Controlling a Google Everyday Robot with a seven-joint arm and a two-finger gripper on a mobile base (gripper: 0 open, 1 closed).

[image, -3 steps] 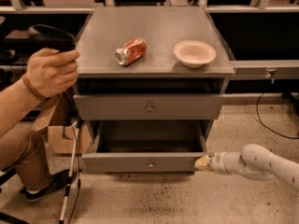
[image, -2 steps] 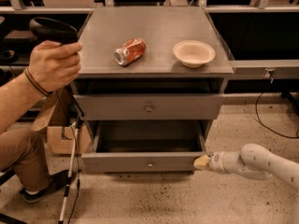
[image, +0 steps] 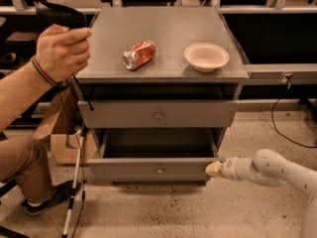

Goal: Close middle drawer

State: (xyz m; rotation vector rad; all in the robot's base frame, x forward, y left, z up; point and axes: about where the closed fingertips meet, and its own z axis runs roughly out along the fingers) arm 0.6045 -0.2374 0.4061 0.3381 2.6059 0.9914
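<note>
Gripper [image: 214,168], at 4 o'clock, is set against the 3 o'clock end of the open middle drawer [image: 143,171], prob. to push it shut; grip is shut.

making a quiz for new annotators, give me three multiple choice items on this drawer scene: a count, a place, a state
1. How many things lie on the cabinet top?
A) two
B) four
C) one

2. Where is the claw?
A) on the cabinet top
B) at the right end of the middle drawer front
C) on the floor at far left

3. What state is the middle drawer in?
A) fully shut
B) taken out of the cabinet
C) pulled out

Answers:
1 A, only a red can and a bowl lie there.
2 B, its tip sits at the panel's right end.
3 C, the tray's inside shows.
</note>
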